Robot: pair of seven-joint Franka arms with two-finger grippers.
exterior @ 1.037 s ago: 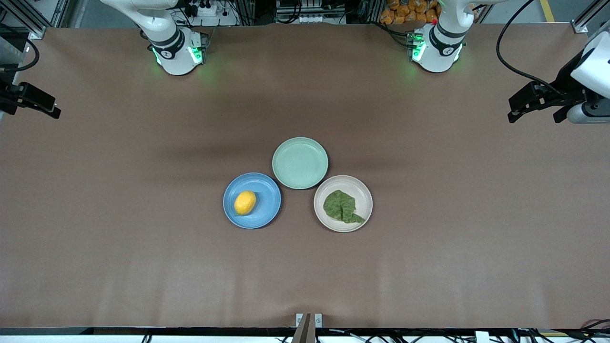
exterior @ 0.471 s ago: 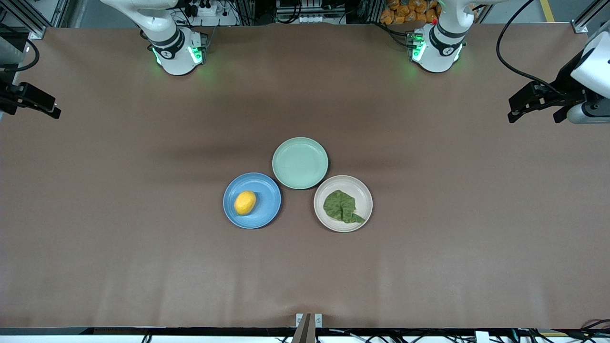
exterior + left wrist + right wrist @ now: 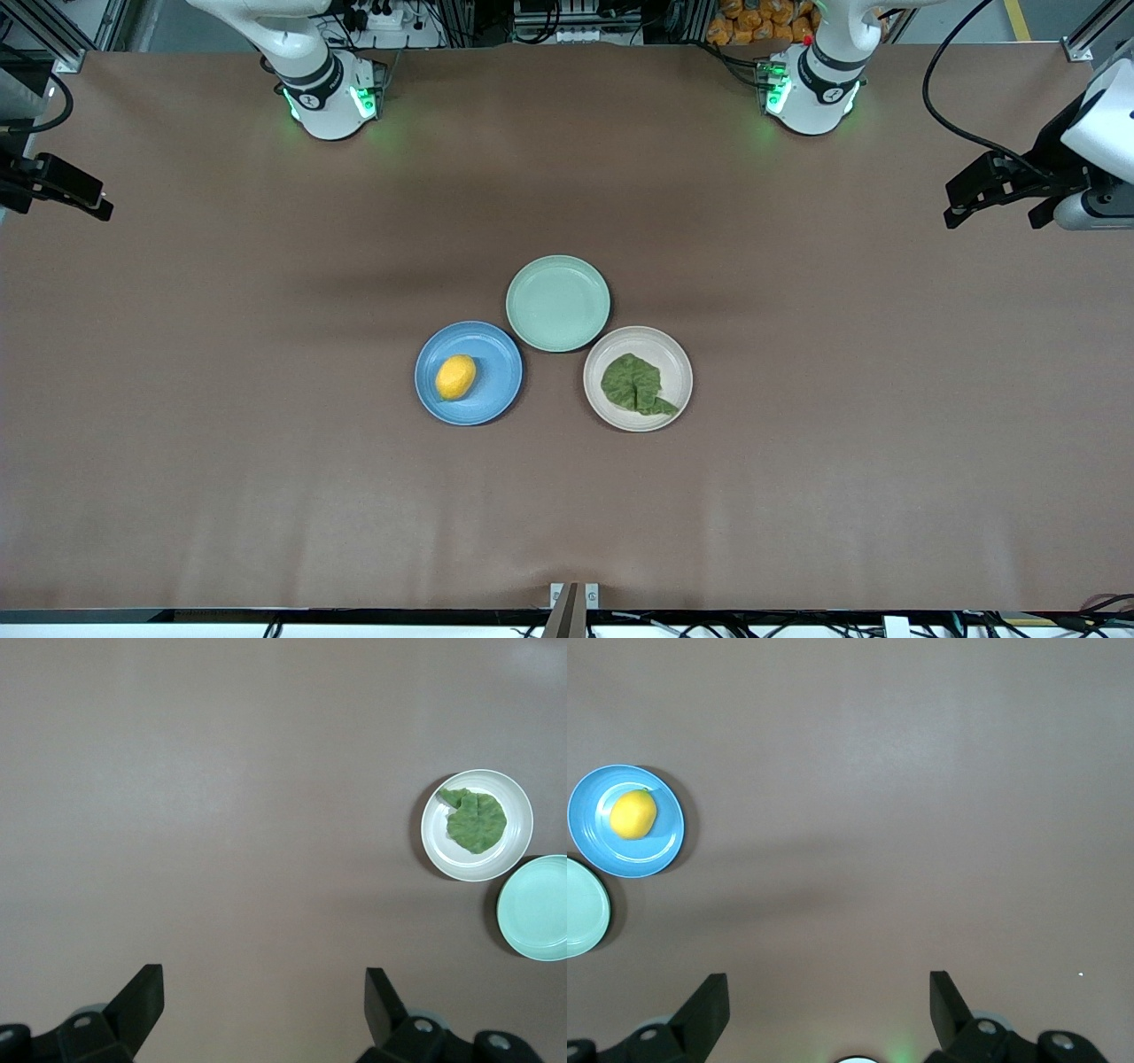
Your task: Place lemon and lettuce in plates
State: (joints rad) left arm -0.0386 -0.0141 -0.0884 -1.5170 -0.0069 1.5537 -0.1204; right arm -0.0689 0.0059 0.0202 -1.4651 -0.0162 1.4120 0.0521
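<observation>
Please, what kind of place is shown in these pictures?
Most likely a robot laboratory or test bench, not a kitchen. Two robot arm bases stand on a table with a plain brown cover, metal frame posts and cables run along its edge, and three plates lie alone in the middle.

Nothing shifted between the earlier pictures and this one. The lemon (image 3: pixel 455 377) lay on the same spot in the blue plate (image 3: pixel 496 399), the lettuce (image 3: pixel 634 384) in the beige plate (image 3: pixel 673 354), and neither moved. The left gripper (image 3: pixel 992 206) and the right gripper (image 3: pixel 62 197) hung at the table's two ends exactly as before, fingers wide apart.
</observation>
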